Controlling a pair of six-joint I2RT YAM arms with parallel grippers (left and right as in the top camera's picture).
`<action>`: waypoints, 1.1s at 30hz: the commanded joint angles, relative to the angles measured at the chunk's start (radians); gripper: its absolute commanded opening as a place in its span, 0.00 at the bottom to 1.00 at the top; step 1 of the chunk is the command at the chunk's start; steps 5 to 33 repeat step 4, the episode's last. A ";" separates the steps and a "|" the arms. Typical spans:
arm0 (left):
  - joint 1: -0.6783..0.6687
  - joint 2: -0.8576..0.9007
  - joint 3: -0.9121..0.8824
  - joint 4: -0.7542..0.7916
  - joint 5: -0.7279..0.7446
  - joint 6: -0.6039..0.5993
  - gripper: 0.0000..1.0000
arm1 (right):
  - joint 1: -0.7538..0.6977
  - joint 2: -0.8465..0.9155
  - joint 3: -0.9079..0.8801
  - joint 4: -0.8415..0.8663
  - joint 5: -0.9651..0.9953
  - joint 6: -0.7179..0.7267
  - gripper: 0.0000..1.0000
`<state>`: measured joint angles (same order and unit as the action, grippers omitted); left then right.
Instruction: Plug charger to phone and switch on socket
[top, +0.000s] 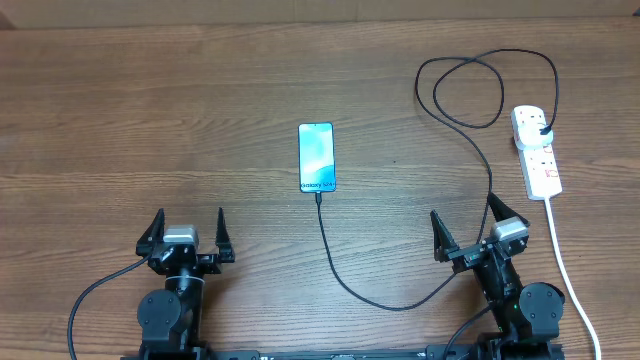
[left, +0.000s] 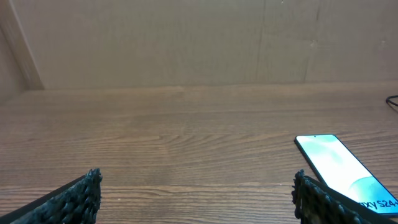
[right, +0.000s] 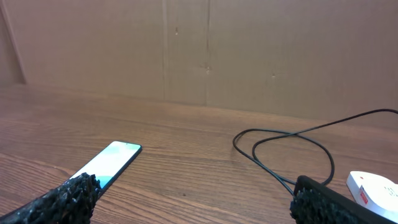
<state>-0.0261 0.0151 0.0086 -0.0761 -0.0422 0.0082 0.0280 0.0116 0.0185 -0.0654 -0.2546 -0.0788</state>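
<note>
A slim, glossy phone (top: 317, 157) with a lit blue-teal screen lies flat at frame centre on the wood-grain tabletop (top: 150, 100). The thin black charger (top: 323, 235) meets its lower edge and loops to the white plastic socket (top: 537, 150) at upper right. The left pincer (top: 189, 222) and right pincer (top: 463, 210) are spread, empty.

My work surface is a brown wood-grain table (top: 150, 120). Lying flat on it:
- the phone (top: 316, 157), centre, screen lit
- the charger (top: 320, 215), looping from the phone to the socket (top: 536, 150) at my right
- the socket's white lead (top: 563, 260)
</note>
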 joint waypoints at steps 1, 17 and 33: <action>-0.006 -0.011 -0.003 0.002 -0.010 0.022 0.99 | 0.007 -0.009 -0.011 0.003 0.009 -0.005 1.00; -0.006 -0.011 -0.003 0.002 -0.010 0.022 1.00 | 0.007 -0.009 -0.011 0.003 0.009 -0.005 1.00; -0.006 -0.011 -0.003 0.002 -0.010 0.022 1.00 | 0.007 -0.009 -0.011 0.003 0.009 -0.005 1.00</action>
